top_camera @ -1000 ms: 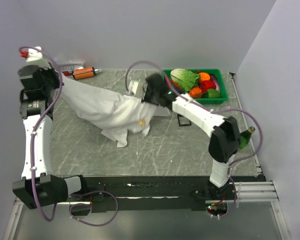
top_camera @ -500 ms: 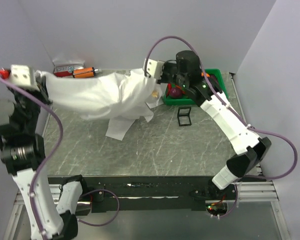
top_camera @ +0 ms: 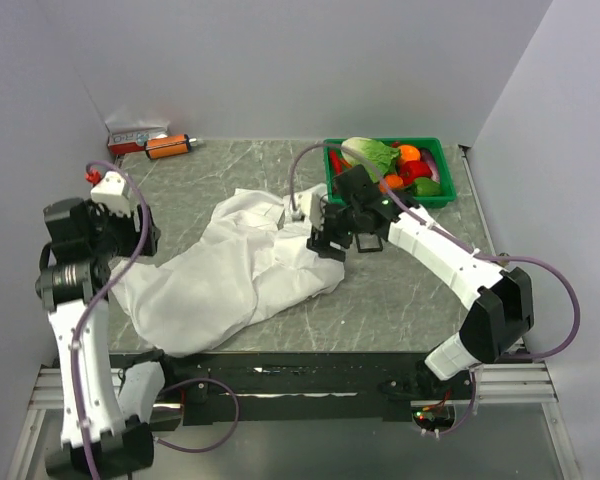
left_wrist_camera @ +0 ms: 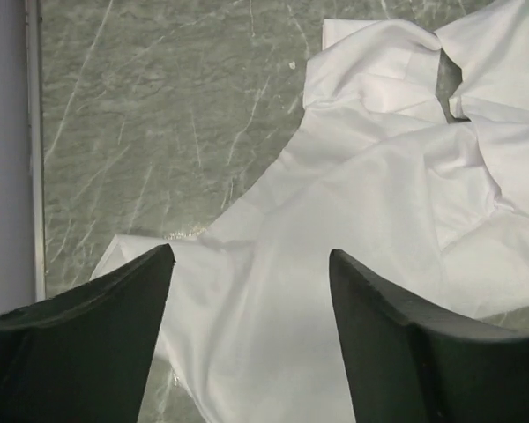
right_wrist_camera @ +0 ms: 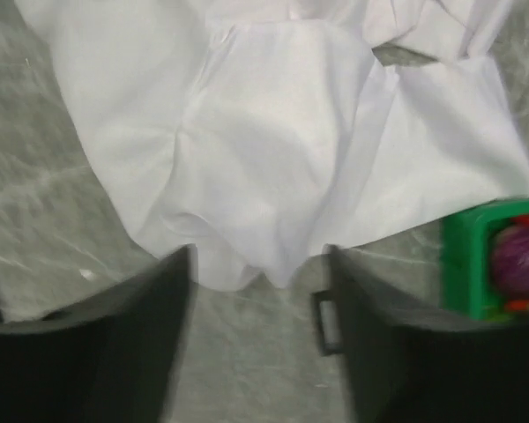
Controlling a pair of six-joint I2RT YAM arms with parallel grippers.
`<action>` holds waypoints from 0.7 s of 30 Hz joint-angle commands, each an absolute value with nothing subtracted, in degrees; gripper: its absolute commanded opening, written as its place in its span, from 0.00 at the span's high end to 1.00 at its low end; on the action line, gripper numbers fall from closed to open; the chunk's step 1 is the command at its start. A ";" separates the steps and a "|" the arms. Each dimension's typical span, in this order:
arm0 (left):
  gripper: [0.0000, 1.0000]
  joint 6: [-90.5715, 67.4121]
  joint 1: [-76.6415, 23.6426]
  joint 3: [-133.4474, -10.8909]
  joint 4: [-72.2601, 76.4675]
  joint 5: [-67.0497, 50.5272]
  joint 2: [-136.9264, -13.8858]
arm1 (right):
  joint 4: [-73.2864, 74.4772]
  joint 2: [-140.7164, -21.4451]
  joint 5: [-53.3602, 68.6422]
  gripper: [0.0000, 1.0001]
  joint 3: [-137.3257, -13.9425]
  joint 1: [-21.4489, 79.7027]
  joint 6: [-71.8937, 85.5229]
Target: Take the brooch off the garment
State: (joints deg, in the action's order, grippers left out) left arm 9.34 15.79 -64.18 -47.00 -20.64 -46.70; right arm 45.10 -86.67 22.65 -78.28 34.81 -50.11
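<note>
While the white shirt [top_camera: 230, 275] lies crumpled on the grey table [top_camera: 400, 300], you have both arms above it and neither one holds anything. Your left gripper [left_wrist_camera: 251, 256] hangs over the near left part of the cloth, and its two dark fingers [left_wrist_camera: 97, 326] stand wide apart. Between them you see only white fabric and a bit of the table. Your right gripper [right_wrist_camera: 257, 256] is at the far right edge of the shirt, near the green basket [top_camera: 438, 203]. Its fingers are also apart, though that view is blurred, and an edge of the shirt lies just under them. I cannot find the brooch in any of the three views. The folds show only plain white, so you cannot tell from here where it sits.
</note>
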 commanded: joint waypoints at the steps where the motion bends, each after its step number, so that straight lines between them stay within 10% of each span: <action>1: 0.19 5.36 16.08 -67.06 -38.69 -20.84 -56.67 | 39.03 -87.62 30.14 0.01 -81.83 28.41 -18.98; 21: 0.04 3.79 26.54 -64.16 -42.89 -8.19 -93.41 | 43.33 -113.10 27.77 0.01 -89.72 21.53 -4.13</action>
